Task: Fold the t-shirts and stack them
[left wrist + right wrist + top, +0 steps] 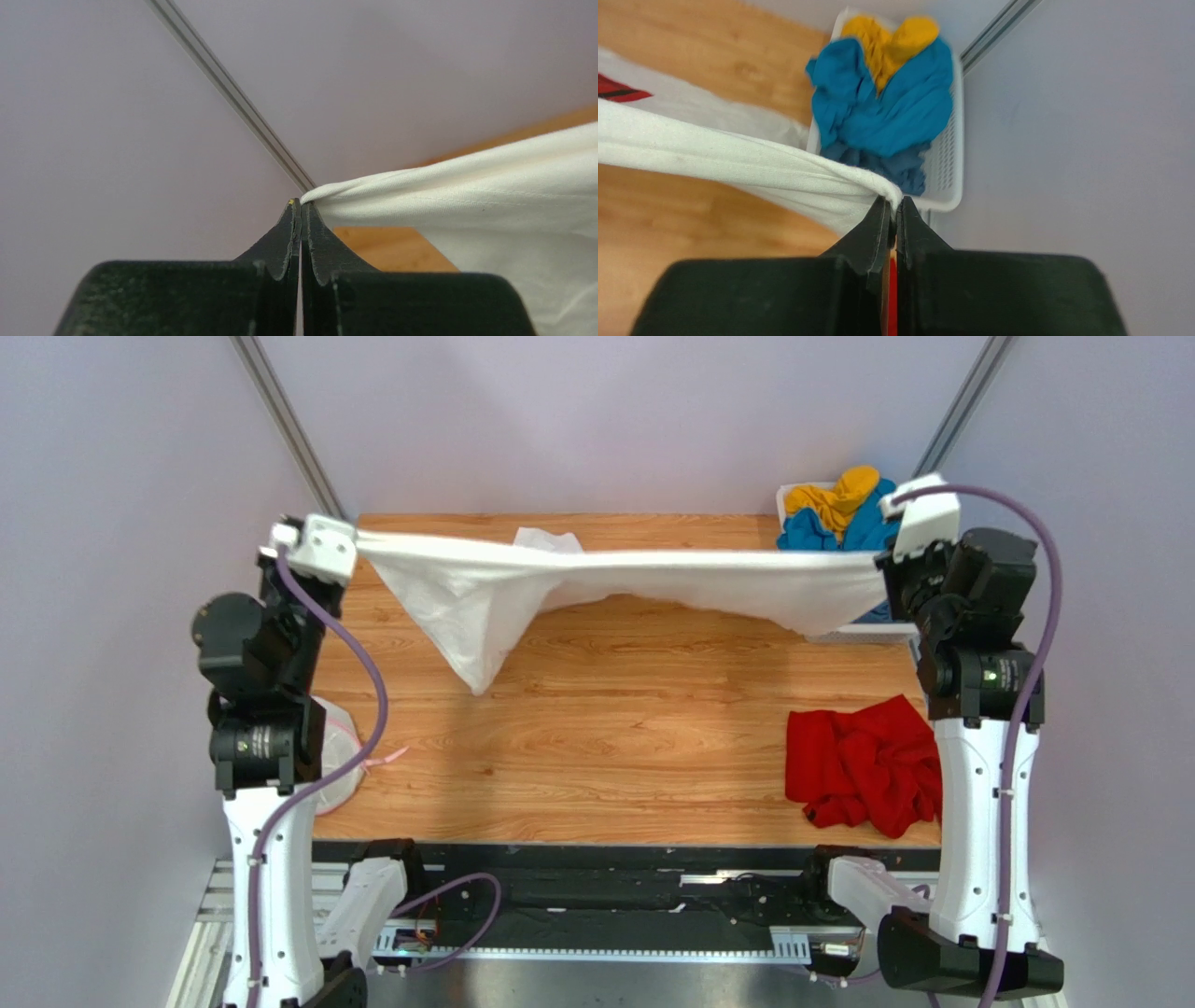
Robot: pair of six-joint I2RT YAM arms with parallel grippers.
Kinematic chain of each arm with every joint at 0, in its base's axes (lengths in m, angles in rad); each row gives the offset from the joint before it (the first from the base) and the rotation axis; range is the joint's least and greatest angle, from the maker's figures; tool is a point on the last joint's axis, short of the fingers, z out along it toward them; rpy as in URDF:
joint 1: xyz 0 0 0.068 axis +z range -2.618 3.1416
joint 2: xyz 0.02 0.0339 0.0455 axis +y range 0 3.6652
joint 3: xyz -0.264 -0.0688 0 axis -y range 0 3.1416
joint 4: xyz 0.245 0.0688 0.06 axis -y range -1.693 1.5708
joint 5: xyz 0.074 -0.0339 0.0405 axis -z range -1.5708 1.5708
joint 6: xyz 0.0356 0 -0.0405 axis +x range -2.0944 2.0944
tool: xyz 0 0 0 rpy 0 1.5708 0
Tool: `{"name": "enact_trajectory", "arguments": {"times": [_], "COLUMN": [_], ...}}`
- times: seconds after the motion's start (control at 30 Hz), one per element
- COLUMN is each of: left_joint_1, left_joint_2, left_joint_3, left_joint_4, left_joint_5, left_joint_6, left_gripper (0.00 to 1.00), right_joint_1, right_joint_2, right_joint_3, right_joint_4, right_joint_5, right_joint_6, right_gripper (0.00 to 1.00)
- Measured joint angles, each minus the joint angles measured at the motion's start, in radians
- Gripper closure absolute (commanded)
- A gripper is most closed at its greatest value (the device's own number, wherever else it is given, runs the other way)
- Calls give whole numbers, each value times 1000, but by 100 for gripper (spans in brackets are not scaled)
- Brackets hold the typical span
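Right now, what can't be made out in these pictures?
Print on the white t-shirt: top view, its folds hide it; right wrist view, left edge cuts it.
Bottom of the basket: right wrist view, blue t-shirt and yellow t-shirt cover it.
Pale object at the table edge: top view, left arm hides most.

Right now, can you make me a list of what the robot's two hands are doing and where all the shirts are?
left gripper: shut on one end of the white t-shirt
right gripper: shut on its other end
white t-shirt: stretched between both grippers above the table, one part drooping
red t-shirt: crumpled on the table, near right
blue t-shirt: bunched in the white basket
yellow t-shirt: on top of the blue one
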Motion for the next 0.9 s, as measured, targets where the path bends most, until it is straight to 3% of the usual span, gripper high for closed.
{"name": "enact_trajectory", "arguments": {"times": [0.1,0.23,0.6,0.9], "left_joint_1": [8,15,20,20], "left_joint_2": [-97,-188,-419,-421], "left_joint_3": [-190,-294,-268,-248], "left_joint_4": [-117,-345,-953,-1080], "left_joint_5": [77,170,389,495], "left_joint_6": [70,199,540,651], "left_gripper": [100,100,100,98], "right_joint_1": [-11,-18,-25,-26], "right_joint_2": [-42,-98,-262,-267], "right_joint_3": [-138,-259,-469,-591], "right_joint_4": [-79,-187,-351,-400], "right_joint_5": [-38,-85,-171,-172], "right_joint_6": [-34,-80,-192,-249], "right_gripper": [100,100,100,100]}}
